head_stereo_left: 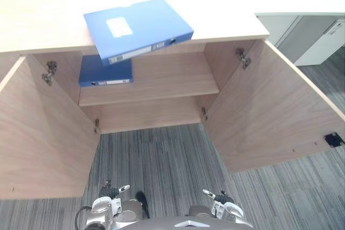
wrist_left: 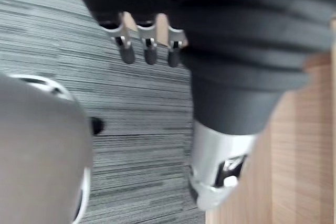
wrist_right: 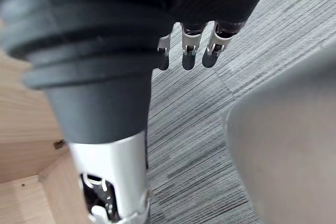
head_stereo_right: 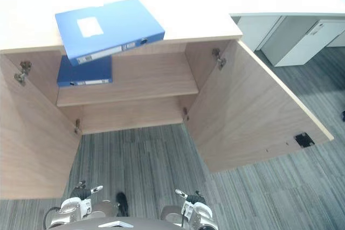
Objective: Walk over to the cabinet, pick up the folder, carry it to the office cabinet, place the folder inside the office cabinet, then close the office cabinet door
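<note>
Office: wood cabinet (head_stereo_left: 161,82), blue folder (head_stereo_left: 148,22), grey carpet (head_stereo_left: 161,157).

Your head's two eyes look steeply down, side by side, sharing the open cabinet (head_stereo_left: 172,76) and striped carpet (head_stereo_left: 161,154), while each wrist camera peers from very close along the left hand (wrist_left: 149,51) or right hand (wrist_right: 188,51) at that carpet.
</note>
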